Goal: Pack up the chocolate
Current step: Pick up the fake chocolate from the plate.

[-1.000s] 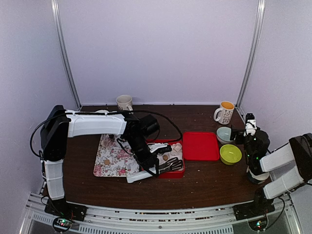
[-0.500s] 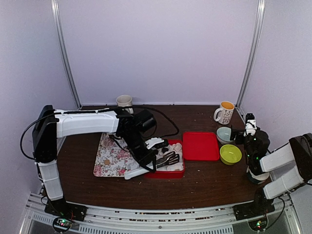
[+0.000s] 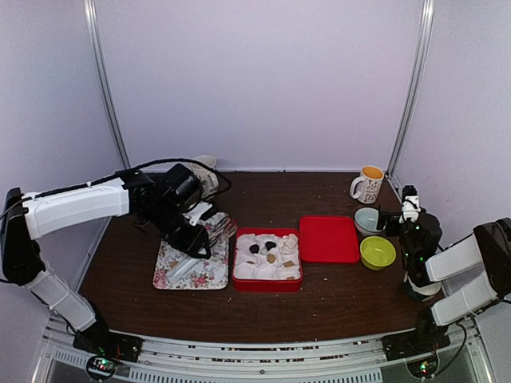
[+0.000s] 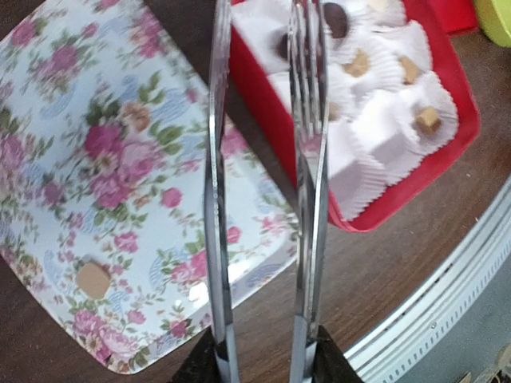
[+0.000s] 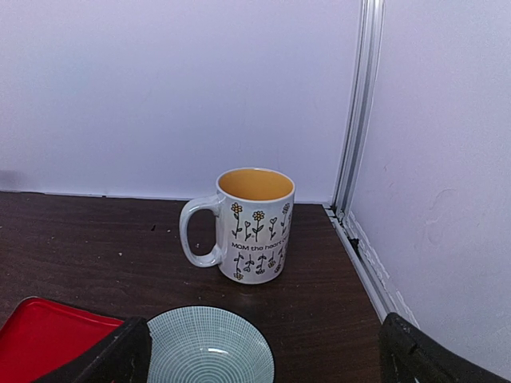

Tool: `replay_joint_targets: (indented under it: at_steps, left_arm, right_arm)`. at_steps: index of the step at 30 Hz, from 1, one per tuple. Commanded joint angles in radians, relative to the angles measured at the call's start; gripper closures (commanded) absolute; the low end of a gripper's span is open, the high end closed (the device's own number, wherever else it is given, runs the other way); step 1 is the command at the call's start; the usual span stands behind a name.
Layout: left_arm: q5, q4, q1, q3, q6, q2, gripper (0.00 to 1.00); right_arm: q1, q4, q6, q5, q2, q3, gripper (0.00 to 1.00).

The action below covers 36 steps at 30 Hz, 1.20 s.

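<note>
Several chocolate pieces, dark [image 3: 271, 245] and tan [image 4: 429, 120], sit in white paper cups inside the red box [image 3: 267, 286]. One tan chocolate [image 4: 93, 279] lies on the floral tray [image 3: 209, 275]. My left gripper [image 3: 192, 254] [image 4: 263, 367] hovers over the tray's right side, shut on the handle end of the metal tongs [image 4: 307, 159]. The tong arms stand apart with nothing seen between them, and their tips run out of the left wrist view. My right gripper [image 3: 409, 209] [image 5: 267, 351] rests open at the far right, holding nothing.
A red lid [image 3: 329, 238] lies right of the box. A grey-blue bowl [image 3: 367, 219] [image 5: 209, 347], a green bowl [image 3: 378, 252] and a flowered mug [image 3: 369, 183] [image 5: 254, 223] stand near the right gripper. A second mug [image 3: 206, 166] stands at the back wall.
My left arm has swung left, carrying the tongs out of the red box to above the floral tray. The chocolates in the box now show. The right arm has not moved.
</note>
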Motion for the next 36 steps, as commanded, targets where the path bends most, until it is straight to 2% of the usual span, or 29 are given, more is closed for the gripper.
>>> replay_joint_targets:
  at_steps: [1,7,19,25,36]
  left_arm:
    - [-0.104,-0.004,0.073,-0.062,-0.126,-0.063,0.66]
    - [-0.15,-0.015,0.155,-0.134,-0.197,-0.118,0.65]
    - [-0.216,-0.068,0.232,-0.175,-0.262,-0.127,0.62]
    - [-0.227,-0.017,0.301,-0.239,-0.258,-0.136,0.6]
    - [-0.195,0.071,0.33,-0.251,-0.213,-0.055,0.61]
  right_arm:
    - [-0.006,-0.002,0.005,-0.008,-0.007,0.021,0.0]
    - [-0.007,-0.002,0.005,-0.01,-0.007,0.02,0.0]
    - [-0.007,-0.002,0.005,-0.009,-0.008,0.02,0.0]
    - [-0.008,-0.002,0.005,-0.009,-0.007,0.021,0.0]
    - [-0.008,-0.001,0.005,-0.009,-0.007,0.02,0.0]
